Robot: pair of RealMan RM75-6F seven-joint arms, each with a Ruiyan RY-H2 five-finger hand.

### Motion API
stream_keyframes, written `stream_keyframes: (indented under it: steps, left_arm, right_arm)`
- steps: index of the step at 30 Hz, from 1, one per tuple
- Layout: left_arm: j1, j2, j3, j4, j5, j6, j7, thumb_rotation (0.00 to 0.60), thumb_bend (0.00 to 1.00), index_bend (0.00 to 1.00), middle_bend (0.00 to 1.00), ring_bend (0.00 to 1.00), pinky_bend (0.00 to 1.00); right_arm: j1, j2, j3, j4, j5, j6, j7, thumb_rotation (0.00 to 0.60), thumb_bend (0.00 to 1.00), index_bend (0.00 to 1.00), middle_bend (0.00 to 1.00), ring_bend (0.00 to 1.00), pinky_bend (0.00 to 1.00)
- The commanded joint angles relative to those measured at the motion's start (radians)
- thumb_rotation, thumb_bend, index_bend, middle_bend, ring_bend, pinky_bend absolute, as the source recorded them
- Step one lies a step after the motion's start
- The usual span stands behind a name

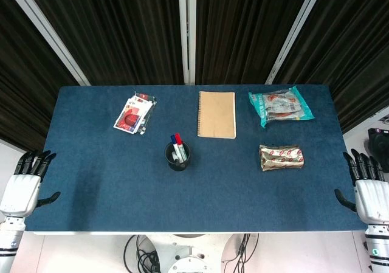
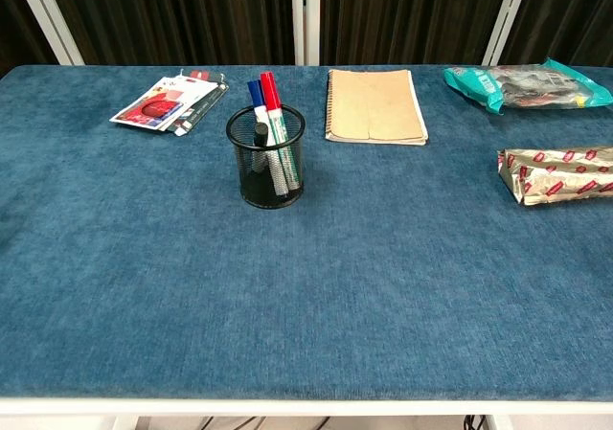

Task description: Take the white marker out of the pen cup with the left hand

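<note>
A black mesh pen cup stands near the middle of the blue table. Several markers lean in it: one with a red cap, one with a blue cap, a dark one beside them. A white barrel shows under the red cap. My left hand is held above the table's left edge, fingers spread, holding nothing, far from the cup. At the right edge is my right hand, also spread and empty. Neither hand shows in the chest view.
A tan notebook lies behind the cup. A flat packet with red print sits at the back left. A teal snack bag and a gold-red wrapped pack lie on the right.
</note>
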Motion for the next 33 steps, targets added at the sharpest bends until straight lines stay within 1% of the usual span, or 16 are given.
stream_keyframes:
  steps: [1, 7, 14, 16, 20, 23, 27, 30, 33]
  left_arm:
    - [-0.002, 0.005, -0.001, -0.004, 0.0, -0.001, 0.0, 0.6, 0.13, 0.11, 0.08, 0.0, 0.02]
    - [-0.001, 0.006, -0.002, -0.015, 0.008, 0.011, 0.005, 0.6, 0.13, 0.11, 0.08, 0.0, 0.02]
    - [-0.016, 0.013, -0.001, -0.036, 0.017, -0.006, 0.019, 0.6, 0.13, 0.11, 0.08, 0.0, 0.02]
    - [-0.023, 0.018, 0.003, -0.046, 0.026, -0.016, 0.018, 0.6, 0.13, 0.11, 0.08, 0.0, 0.03]
    - [-0.049, 0.028, 0.005, -0.076, 0.057, -0.04, 0.004, 0.6, 0.13, 0.12, 0.08, 0.0, 0.08]
    - [-0.086, 0.04, -0.002, -0.117, 0.093, -0.068, 0.016, 0.6, 0.13, 0.13, 0.09, 0.0, 0.1]
    - [-0.17, 0.052, -0.03, -0.181, 0.134, -0.142, 0.029, 0.6, 0.14, 0.15, 0.1, 0.0, 0.11]
    - [-0.235, 0.025, -0.06, -0.192, 0.152, -0.191, 0.031, 0.6, 0.16, 0.17, 0.13, 0.01, 0.14]
    - [-0.298, -0.015, -0.084, -0.188, 0.135, -0.258, 0.025, 0.6, 0.17, 0.2, 0.15, 0.02, 0.16]
  right_arm:
    - [0.001, 0.001, 0.001, -0.002, 0.0, -0.002, -0.001, 0.6, 0.17, 0.0, 0.0, 0.0, 0.0]
    - [-0.001, 0.011, 0.002, -0.007, -0.005, 0.006, 0.001, 0.6, 0.17, 0.0, 0.0, 0.0, 0.0]
    - [-0.008, 0.015, 0.006, 0.0, 0.003, 0.012, 0.02, 0.6, 0.17, 0.0, 0.0, 0.0, 0.0]
    - [-0.008, 0.016, 0.006, 0.003, 0.003, 0.01, 0.02, 0.6, 0.17, 0.0, 0.0, 0.0, 0.0]
    - [-0.008, 0.017, 0.005, 0.013, 0.003, 0.009, 0.024, 0.6, 0.17, 0.0, 0.0, 0.0, 0.0]
    - [-0.009, 0.022, 0.004, 0.012, 0.002, 0.008, 0.028, 0.6, 0.17, 0.0, 0.0, 0.0, 0.0]
    - [-0.011, 0.027, 0.005, 0.009, -0.004, 0.016, 0.031, 0.6, 0.17, 0.0, 0.0, 0.0, 0.0]
    - [-0.014, 0.027, 0.002, 0.009, -0.007, 0.017, 0.033, 0.6, 0.17, 0.0, 0.0, 0.0, 0.0]
    - [-0.016, 0.028, 0.002, 0.009, -0.003, 0.016, 0.033, 0.6, 0.17, 0.0, 0.0, 0.0, 0.0]
